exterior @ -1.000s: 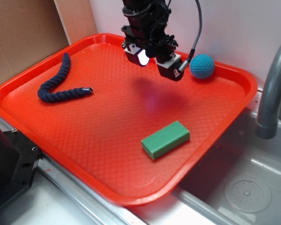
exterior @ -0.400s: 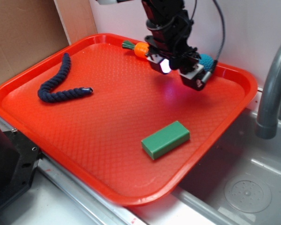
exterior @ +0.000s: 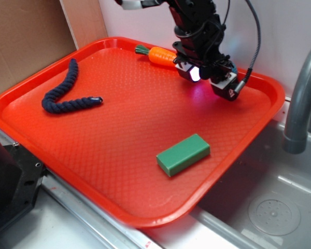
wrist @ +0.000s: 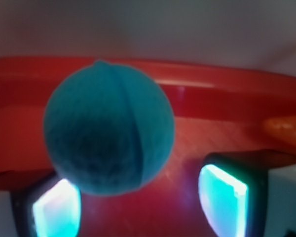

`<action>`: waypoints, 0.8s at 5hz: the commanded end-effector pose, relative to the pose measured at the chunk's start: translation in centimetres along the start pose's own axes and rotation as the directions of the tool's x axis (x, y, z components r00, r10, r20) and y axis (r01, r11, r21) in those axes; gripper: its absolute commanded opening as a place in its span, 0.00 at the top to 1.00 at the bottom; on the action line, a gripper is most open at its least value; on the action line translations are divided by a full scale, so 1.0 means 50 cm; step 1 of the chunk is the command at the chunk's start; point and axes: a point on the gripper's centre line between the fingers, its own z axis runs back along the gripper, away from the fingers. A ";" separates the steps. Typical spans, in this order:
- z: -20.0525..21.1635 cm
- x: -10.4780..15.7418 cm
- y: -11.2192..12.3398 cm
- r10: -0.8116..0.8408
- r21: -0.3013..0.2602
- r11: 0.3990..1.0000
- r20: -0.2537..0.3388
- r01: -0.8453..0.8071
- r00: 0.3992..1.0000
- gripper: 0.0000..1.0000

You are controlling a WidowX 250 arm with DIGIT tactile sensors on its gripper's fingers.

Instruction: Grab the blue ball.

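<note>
Although the red tray (exterior: 52, 109) also carries a dark rope (exterior: 65, 92), a green block (exterior: 183, 154) and a toy carrot (exterior: 160, 55), we care only about its far right corner. There our gripper (exterior: 211, 79) hangs low and hides the blue ball from the outside camera. In the wrist view the blue ball (wrist: 108, 127) sits left of centre just ahead of the two fingers (wrist: 222, 197), which stand spread apart and empty. We judge this the final approach: next we must ease forward until the ball sits between them, then close.
</note>
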 end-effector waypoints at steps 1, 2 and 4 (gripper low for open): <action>0.020 0.066 -0.027 -0.006 -0.013 1.000 0.082 0.007 0.997 0.11; 0.028 0.059 -0.038 0.000 -0.024 1.000 0.095 0.003 0.996 1.00; 0.067 0.030 -0.050 -0.024 -0.061 0.998 0.115 0.031 0.993 1.00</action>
